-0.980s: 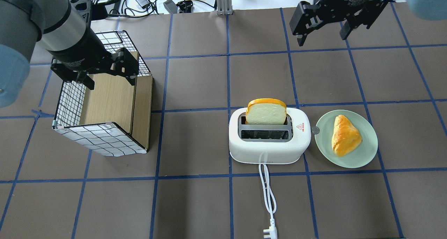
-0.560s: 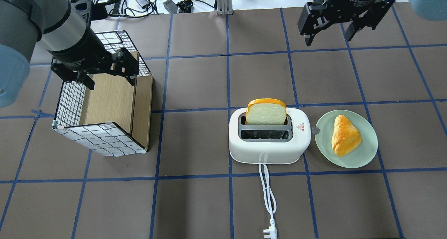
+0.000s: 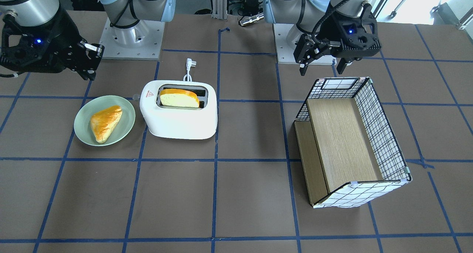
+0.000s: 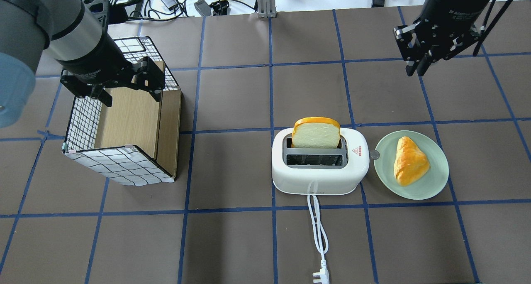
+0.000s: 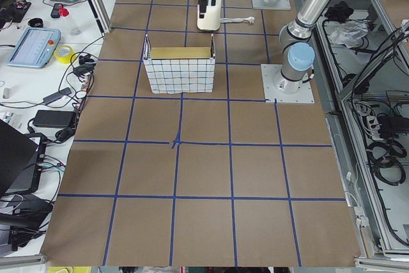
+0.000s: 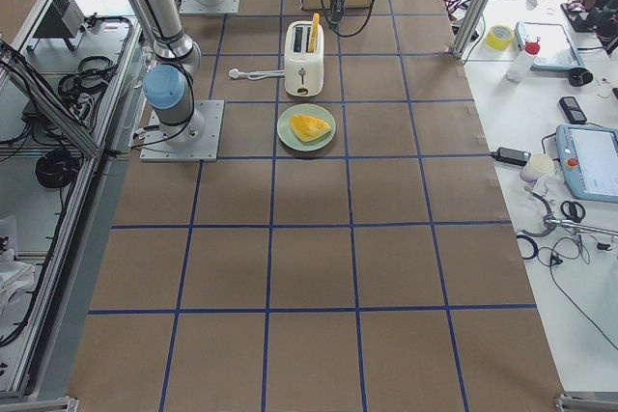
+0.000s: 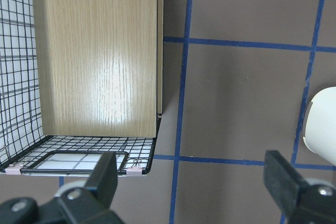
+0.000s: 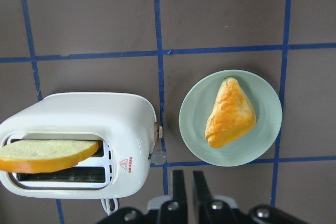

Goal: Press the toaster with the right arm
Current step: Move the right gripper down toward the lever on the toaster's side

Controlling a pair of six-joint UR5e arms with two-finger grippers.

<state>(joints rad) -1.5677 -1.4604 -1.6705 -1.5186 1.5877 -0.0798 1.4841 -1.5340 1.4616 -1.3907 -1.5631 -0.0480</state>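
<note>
Our right hand (image 4: 415, 70) hangs over the far part of the desk (image 4: 386, 93), fingers pinched nearly together and holding nothing. It's well apart from the toaster (image 4: 319, 167), which sits mid-desk with a bread slice (image 4: 316, 133) upright in one slot. Main worry: the little lever knob (image 4: 374, 154) is just beside the plate (image 4: 436, 180) rim, so a sloppy descent could clip the plate, or slip off the knob and shove the toaster. The bare stretch between hand and knob looks roomy. Our left hand (image 7: 191, 182) is spread wide, empty, over the basket (image 4: 120, 165), out of the way.

Right tool (image 4: 415, 71) closed; left tool (image 4: 132, 99) spread wide.
</note>
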